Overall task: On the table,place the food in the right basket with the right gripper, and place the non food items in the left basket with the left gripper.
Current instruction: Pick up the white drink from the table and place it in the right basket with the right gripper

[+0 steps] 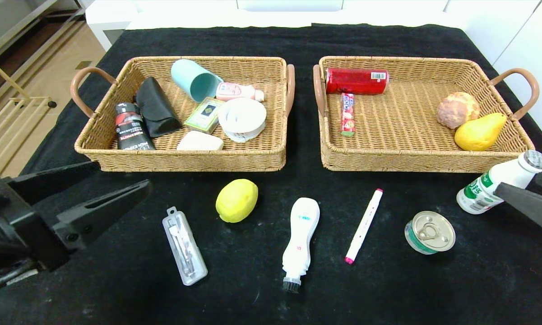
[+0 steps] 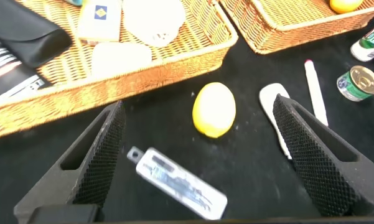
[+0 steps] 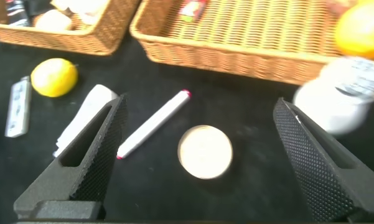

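A: Nearest on the black dusty cloth of the table (image 1: 271, 298)?
B: Clear slim plastic case (image 1: 184, 246), flat, and white bottle-shaped brush (image 1: 300, 239) with black bristles toward the near edge. Between them, a little farther, round yellow lemon (image 1: 237, 200) with dimpled skin.

A: And to the right?
B: Thin white marker (image 1: 363, 226) with pink ends, lying slanted. Then small round tin (image 1: 429, 232), green label, shiny pull-tab lid. Farther right, white milk bottle (image 1: 501, 182), green label, ribbed silver cap, tilted, just before the right basket.

A: Grippers?
B: Left gripper (image 2: 193, 155) low at near left, long tapered fingers spread wide, holding nothing, left of case and lemon. Right gripper (image 3: 196, 155) at near right, fingers also wide apart and empty, right of the tin, one finger just beside the bottle.

A: Behind?
B: Two shallow woven wicker trays with brown loop handles. Left basket (image 1: 117, 155): teal cup, black pouch, dark tube, small boxes. Right basket (image 1: 478, 160): red can, candy stick, round bun, smooth yellow pear.
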Robot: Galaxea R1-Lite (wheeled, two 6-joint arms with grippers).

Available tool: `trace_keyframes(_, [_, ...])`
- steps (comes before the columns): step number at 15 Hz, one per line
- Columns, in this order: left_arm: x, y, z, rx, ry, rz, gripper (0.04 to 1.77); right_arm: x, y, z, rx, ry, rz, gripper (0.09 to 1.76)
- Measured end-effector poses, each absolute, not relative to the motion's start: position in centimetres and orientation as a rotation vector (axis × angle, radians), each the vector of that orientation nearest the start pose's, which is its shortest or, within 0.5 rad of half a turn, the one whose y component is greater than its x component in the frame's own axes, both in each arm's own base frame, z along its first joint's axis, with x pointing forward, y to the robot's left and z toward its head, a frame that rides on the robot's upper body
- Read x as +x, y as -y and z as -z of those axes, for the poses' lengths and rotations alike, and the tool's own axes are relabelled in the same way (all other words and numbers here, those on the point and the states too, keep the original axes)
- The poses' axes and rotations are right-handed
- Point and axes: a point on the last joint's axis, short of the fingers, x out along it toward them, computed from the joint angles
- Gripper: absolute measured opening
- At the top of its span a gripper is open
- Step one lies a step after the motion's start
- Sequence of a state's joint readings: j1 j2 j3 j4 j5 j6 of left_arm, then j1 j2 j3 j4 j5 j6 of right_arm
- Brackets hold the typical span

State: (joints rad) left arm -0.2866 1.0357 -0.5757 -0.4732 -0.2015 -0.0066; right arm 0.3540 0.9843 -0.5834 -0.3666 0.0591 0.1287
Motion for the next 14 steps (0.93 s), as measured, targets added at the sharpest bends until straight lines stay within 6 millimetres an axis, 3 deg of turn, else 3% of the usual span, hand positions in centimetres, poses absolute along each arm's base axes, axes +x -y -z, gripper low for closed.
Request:
trace_keyframes(7, [14.9, 5.5, -25.2, 0.002, -0.018, 0.539, 1.72, 11.8, -5.7, -24.9, 0.115, -0.073, -0.433, 1.71])
trace_keyframes(14, [15.3, 5.7, -24.8, 0.003, -0.035, 0.543, 1.72, 10.6, -5.2, -24.8, 0.104, -0.107, -0.436, 1.71])
